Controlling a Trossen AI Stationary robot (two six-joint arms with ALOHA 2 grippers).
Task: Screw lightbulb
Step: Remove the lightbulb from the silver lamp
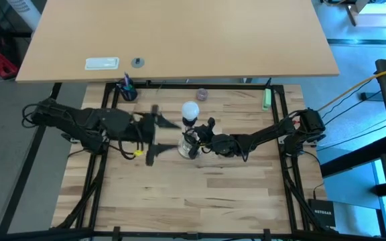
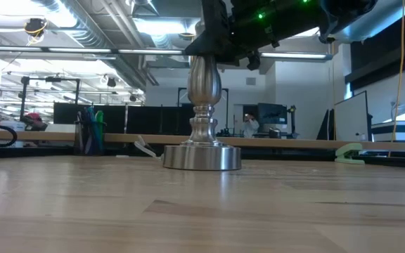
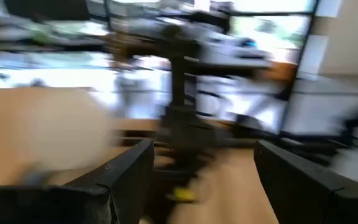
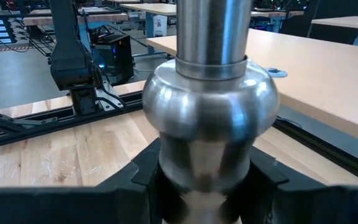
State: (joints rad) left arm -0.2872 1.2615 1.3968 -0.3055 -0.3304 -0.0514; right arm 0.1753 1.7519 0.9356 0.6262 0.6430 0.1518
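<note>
The stand (image 4: pixel 210 106) is smooth, glossy brushed metal; the lightbulb (image 1: pixel 190 109) matt frosted white; the table (image 2: pixel 202 211) pale grained wood.

Stand (image 2: pixel 202 119) top cut off in low view behind dark arm; left wrist view wholly motion-blurred.

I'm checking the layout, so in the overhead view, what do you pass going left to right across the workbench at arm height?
Left end effector, open and empty → lamp stand, clamped by the right end effector → green object by the right rail. The lightbulb sits on top of the stand.
</note>
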